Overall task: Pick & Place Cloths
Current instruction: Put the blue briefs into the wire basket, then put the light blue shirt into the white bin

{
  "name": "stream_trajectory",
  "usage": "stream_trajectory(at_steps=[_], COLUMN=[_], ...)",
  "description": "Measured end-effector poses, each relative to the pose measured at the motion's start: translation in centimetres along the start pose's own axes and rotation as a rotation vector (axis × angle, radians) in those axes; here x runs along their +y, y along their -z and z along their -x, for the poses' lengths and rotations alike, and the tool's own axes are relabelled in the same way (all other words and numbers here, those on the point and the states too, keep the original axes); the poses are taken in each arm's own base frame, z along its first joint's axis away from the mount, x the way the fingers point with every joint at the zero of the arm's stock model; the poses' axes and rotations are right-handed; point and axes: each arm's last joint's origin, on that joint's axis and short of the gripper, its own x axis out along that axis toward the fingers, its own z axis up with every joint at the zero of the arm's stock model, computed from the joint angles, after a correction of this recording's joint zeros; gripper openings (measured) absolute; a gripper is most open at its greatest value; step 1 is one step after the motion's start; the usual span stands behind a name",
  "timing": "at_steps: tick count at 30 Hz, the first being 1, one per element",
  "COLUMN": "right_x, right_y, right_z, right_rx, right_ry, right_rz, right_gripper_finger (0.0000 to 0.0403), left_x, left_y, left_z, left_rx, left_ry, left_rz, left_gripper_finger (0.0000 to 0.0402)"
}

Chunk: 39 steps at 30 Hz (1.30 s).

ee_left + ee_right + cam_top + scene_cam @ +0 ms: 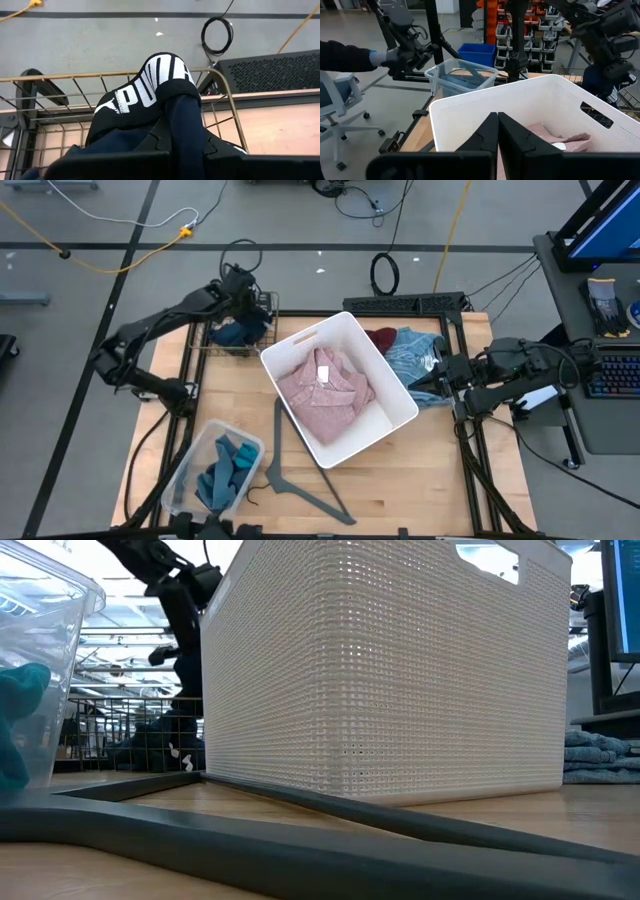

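Two fingers of the left gripper [172, 145] are clamped on navy cloth [187, 125], draped under black cloth [150, 90] with white print.

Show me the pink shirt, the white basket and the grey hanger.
pink shirt [322, 395], high view, middle of the fabric.
white basket [395, 385], high view, right wall.
grey hanger [279, 442], high view, long arm.

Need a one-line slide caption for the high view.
Left gripper works over the wire basket of dark cloths; pink shirt lies in the white bin; right gripper waits beside it.
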Motion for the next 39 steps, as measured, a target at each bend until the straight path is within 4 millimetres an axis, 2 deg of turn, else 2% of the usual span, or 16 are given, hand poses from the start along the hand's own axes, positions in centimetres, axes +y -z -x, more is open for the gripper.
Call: stream_trajectory(at_steps=[6,9,14,18,22,26,33,39], right_x=[0.0,0.0,0.0,0.0,0.0,0.0,0.0,0.0], right_y=[0.0,0.0,0.0,0.0,0.0,-0.1,-0.3,-0.4], right_z=[0.0,0.0,0.0,0.0,0.0,0.0,0.0,0.0], right_rx=[0.001,0.001,0.001,0.001,0.000,-0.012,-0.036,-0.043], right_ry=[0.000,0.000,0.000,0.000,0.000,-0.001,-0.002,-0.004], right_rz=[0.000,0.000,0.000,0.000,0.000,-0.001,-0.002,-0.040], right_gripper_finger=[0.0000,0.0000,0.0000,0.0000,0.0000,0.0000,0.0000,0.0000], left_x=[0.3,0.4,0.2,0.0,0.4,0.6,0.7,0.6], left_y=[0.0,0.1,0.5,0.9,1.5,1.9,1.3,0.7], left_z=[-1.0,-1.6,-2.5,-2.4,-2.4,-2.2,0.0,4.6], left_rx=[0.026,0.053,0.096,0.122,0.220,0.287,0.275,0.185], left_ry=[-0.018,-0.009,0.001,0.001,0.020,0.029,0.134,0.283], left_rz=[0.023,0.028,0.013,-0.002,-0.007,-0.004,0.067,0.082], left_gripper_finger=[0.0010,0.0027,0.0079,0.0130,0.0181,0.0219,0.0236,0.0236])
